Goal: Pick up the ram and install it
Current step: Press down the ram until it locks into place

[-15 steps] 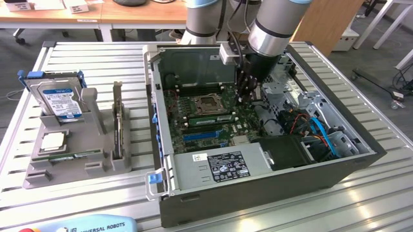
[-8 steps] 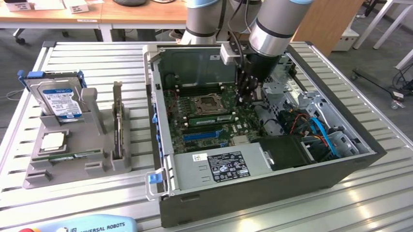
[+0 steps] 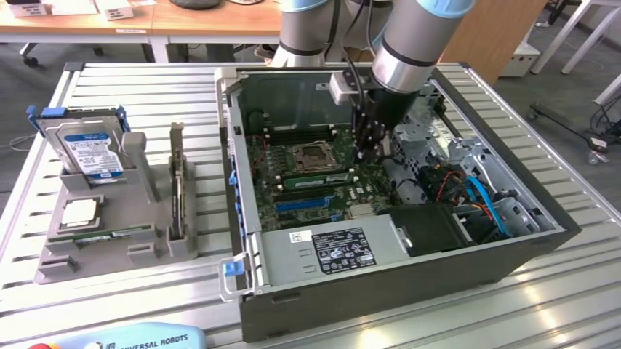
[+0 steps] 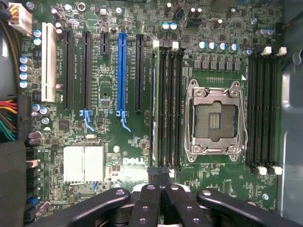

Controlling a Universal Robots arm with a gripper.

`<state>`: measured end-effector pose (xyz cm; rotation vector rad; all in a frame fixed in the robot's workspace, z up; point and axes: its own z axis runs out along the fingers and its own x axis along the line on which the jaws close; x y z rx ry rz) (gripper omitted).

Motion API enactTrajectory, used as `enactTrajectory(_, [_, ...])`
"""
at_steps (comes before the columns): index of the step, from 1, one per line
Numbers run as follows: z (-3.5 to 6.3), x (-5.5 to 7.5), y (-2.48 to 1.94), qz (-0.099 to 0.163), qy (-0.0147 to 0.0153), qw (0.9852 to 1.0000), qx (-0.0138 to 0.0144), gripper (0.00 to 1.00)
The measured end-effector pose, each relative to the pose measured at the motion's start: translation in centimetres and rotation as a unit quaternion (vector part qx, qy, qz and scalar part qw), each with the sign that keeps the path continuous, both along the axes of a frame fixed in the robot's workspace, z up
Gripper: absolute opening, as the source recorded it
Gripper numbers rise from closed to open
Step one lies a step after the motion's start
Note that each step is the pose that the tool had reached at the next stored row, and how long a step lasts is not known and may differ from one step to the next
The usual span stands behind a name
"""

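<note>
Ram (image 4: 154, 109) sits edge-on at the slot beside the CPU socket (image 4: 215, 120), gripper (image 4: 159, 174) shut on nothing above its end; looks light, stiff, brittle, so grip the edges, not the chips.

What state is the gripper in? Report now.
Gripper: jaws closed, over the memory slots; it holds nothing.

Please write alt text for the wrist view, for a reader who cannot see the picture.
The hand, shut, hangs over a green motherboard at a bank of memory slots where a ram stick stands on edge. Beside these slots is an empty processor socket; on their other side is a blue expansion slot.
</note>
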<state>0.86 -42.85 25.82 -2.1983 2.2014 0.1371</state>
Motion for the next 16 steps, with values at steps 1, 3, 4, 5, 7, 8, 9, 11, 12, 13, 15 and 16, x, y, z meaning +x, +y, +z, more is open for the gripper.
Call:
enactTrajectory(1, [-0.13, 0.0, 0.00, 0.000, 0.0000, 1.0000, 0.0000, 0.10])
enactTrajectory(3, [-0.42, 0.0, 0.00, 0.000, 0.0000, 1.0000, 0.0000, 0.10])
enactTrajectory(4, [-0.57, 0.0, 0.00, 0.000, 0.0000, 1.0000, 0.0000, 0.10])
enactTrajectory(5, [-0.73, 0.0, 0.00, 0.000, 0.0000, 1.0000, 0.0001, 0.10])
enactTrajectory(7, [-1.04, 0.0, 0.00, 0.000, 0.0000, 1.0000, 0.0001, 0.10])
enactTrajectory(8, [-1.20, 0.0, 0.00, 0.000, 0.0000, 1.0000, 0.0002, 0.10])
enactTrajectory(9, [-1.35, 0.0, 0.00, 0.000, 0.0000, 1.0000, 0.0002, 0.10])
enactTrajectory(11, [-1.41, 0.0, 0.00, 0.000, 0.0000, 1.0000, 0.0001, 0.10])
enactTrajectory(12, [-1.41, 0.0, 0.00, 0.000, 0.0000, 1.0000, 0.0001, 0.10])
enactTrajectory(13, [-1.41, 0.0, 0.00, 0.000, 0.0000, 1.0000, 0.0001, 0.10])
enactTrajectory(15, [-1.42, 0.0, 0.03, 0.000, 0.0000, 1.0000, 0.0001, 0.10])
enactTrajectory(16, [-1.45, 0.0, 0.17, 0.000, 0.0000, 1.0000, 0.0002, 0.10])
